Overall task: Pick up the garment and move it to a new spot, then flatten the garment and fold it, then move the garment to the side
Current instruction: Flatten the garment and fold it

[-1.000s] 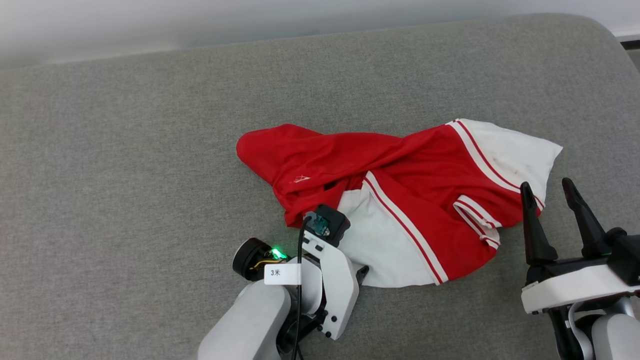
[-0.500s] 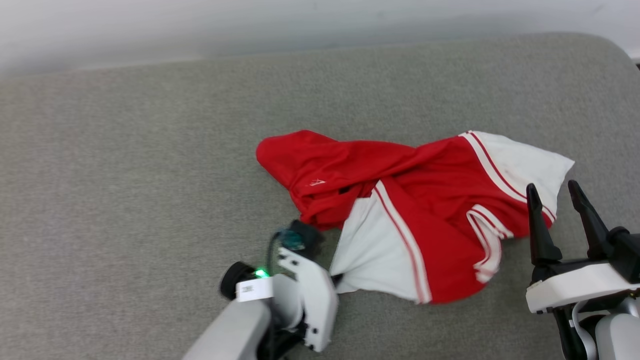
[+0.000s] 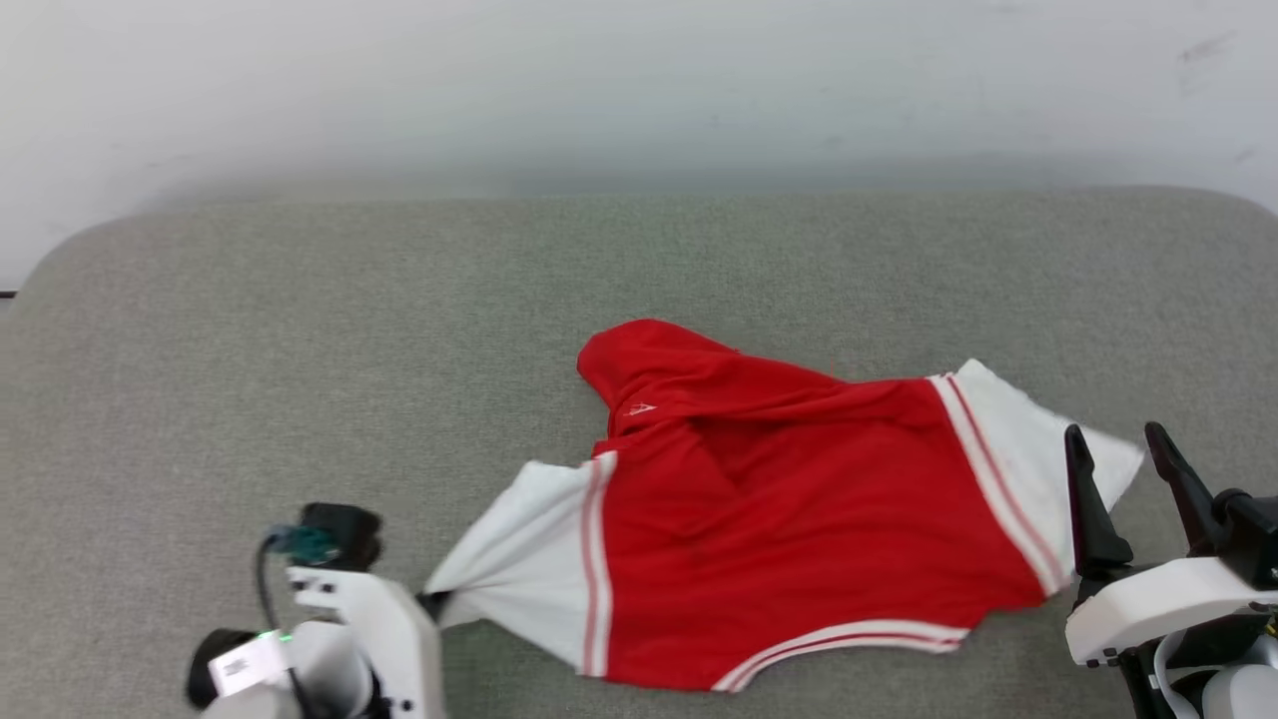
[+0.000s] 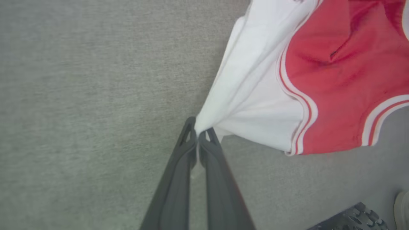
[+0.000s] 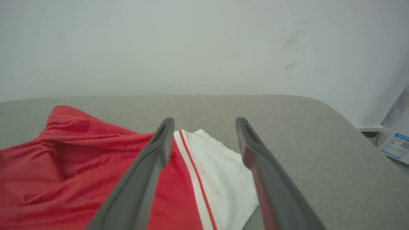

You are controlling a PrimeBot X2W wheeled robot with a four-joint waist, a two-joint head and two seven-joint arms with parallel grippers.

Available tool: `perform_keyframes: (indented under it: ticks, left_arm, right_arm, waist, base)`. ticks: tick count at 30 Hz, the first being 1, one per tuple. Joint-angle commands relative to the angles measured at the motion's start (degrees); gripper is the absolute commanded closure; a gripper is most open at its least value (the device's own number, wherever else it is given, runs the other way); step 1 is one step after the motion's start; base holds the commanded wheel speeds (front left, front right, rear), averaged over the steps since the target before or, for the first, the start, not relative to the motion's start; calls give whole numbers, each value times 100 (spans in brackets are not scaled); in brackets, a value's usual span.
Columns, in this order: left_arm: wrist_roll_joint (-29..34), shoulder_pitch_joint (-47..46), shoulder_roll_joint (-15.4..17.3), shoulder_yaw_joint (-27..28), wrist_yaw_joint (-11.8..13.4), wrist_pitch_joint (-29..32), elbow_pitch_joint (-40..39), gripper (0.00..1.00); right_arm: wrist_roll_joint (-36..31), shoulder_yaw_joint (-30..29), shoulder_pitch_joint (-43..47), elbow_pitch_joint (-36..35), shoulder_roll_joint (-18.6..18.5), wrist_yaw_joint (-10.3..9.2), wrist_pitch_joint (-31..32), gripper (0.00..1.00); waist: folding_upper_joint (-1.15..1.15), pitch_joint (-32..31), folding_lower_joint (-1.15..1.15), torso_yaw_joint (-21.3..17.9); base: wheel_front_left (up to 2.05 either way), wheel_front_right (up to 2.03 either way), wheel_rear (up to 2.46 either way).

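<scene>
Left wrist view – left gripper (image 4: 198, 129) jaws pinch garment (image 4: 255, 95); right gripper (image 5: 204, 123) jaws apart.

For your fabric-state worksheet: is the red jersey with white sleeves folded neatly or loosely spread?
Loosely spread: the red jersey with white sleeves lies open but wrinkled on the grey cushion, one sleeve stretched.

Left gripper (image 4: 198, 131): two long dark-grey fingers w/ small triangular cut-outs nr the tips. Behind the fingers a white housing (image 3: 384, 639) is seen, w/ black camera block, teal connector, black cable, green LED and white label. Right gripper (image 3: 1123, 461): same dark tapered fingers, white housing (image 3: 1158, 604) behind them.
</scene>
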Motion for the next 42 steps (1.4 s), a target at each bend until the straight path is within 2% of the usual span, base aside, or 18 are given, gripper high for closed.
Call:
perform_keyframes:
  ticks: [1,7,13,14,15,18,24,26,29,31,34,39,42]
  left_arm:
    - [-48,117,84,122,78,-38,-103,100]
    - [-221,615,259,551,392,-159,-171,100]
    - [-228,823,127,432,335,-329,10,100]
    - [-171,784,110,428,347,-433,24,83]
    - [-117,737,96,432,366,-552,34,0]
    - [-7,678,57,436,366,-834,44,0]
    - [427,491,-103,617,579,-2107,-212,0]
    - [534,461,-125,561,429,-2561,-358,0]
    - [749,438,-138,553,363,-3219,-429,0]
    - [919,421,-141,459,264,-3624,-410,0]
    - [1071,443,-182,449,235,-4129,-365,0]
    - [1225,411,-252,440,166,-4371,-352,0]
    - [1272,315,-276,412,86,-4416,-316,0]
  right_arm:
    - [-41,-21,55,25,44,-4,39,0]
    - [-155,-76,104,229,155,-4,274,0]
    - [-196,-121,128,322,204,-4,365,0]
    - [-191,-135,133,330,200,-4,372,0]
    - [-185,-143,140,334,197,-4,383,0]
    - [-185,-125,158,344,173,-4,412,0]
    - [-59,15,191,233,62,-4,563,0]
    - [-38,67,225,172,-35,-4,719,0]
    - [11,140,192,27,-210,-4,1118,0]
    - [85,232,126,-57,-393,-4,1565,0]
    - [248,427,-28,-141,-799,-6,2563,0]
    - [704,557,-356,-121,-1440,-5,4572,0]
    - [998,649,-670,-128,-1805,-5,5466,0]
  waist:
    - [0,-45,0,44]
    - [0,-103,0,53]
    - [0,-136,0,50]
    - [0,-145,0,56]
    - [0,-154,0,62]
    - [0,-176,0,73]
    - [0,-229,0,123]
    - [0,-216,0,154]
    - [0,-175,0,216]
    - [0,-139,0,250]
    - [0,-92,0,281]
    - [0,96,0,382]
    - [0,264,0,501]
  base:
    - [0,0,0]
    - [0,0,0]
    - [0,0,0]
    - [0,0,0]
    - [0,0,0]
    - [0,0,0]
    - [0,0,0]
    - [0,0,0]
    - [0,0,0]
    - [0,0,0]
    - [0,0,0]
    - [0,0,0]
    - [0,0,0]
